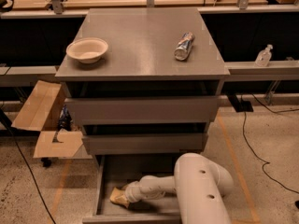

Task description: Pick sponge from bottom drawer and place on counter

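The bottom drawer [140, 169] is pulled open at the foot of the grey cabinet. My arm [201, 185] reaches down into it from the right. My gripper [120, 196] is low at the drawer's front left, the pale yellow sponge at its fingers. The counter [140, 36] is the cabinet's flat grey top.
On the counter stand a cream bowl [87, 49] at the left and a crushed can [184, 45] lying at the right. The two upper drawers [142, 108] are slightly open. An open cardboard box [44, 125] sits to the cabinet's left. Cables [254, 148] run on the floor to the right.
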`<state>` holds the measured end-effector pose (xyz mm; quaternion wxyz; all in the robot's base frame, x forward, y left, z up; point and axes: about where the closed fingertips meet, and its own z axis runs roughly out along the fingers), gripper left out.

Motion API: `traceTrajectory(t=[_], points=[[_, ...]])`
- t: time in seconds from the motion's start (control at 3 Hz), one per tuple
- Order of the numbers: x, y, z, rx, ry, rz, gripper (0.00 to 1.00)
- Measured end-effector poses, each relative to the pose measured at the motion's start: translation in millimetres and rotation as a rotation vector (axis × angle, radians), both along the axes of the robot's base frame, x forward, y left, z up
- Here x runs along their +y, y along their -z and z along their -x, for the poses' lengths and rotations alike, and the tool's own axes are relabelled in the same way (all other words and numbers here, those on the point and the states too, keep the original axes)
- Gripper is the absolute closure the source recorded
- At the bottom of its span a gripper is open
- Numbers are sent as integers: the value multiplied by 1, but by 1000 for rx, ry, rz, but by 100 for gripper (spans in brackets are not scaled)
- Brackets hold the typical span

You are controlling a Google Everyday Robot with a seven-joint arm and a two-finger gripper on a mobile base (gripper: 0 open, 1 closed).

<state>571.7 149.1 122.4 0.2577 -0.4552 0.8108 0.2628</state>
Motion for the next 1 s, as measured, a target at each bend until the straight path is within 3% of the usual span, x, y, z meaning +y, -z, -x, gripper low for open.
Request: traceTrajectory(t=[0.33, 1.0], points=[[-2, -23, -5, 0, 1, -47, 100], [-15, -73, 9, 43, -53, -124, 100]])
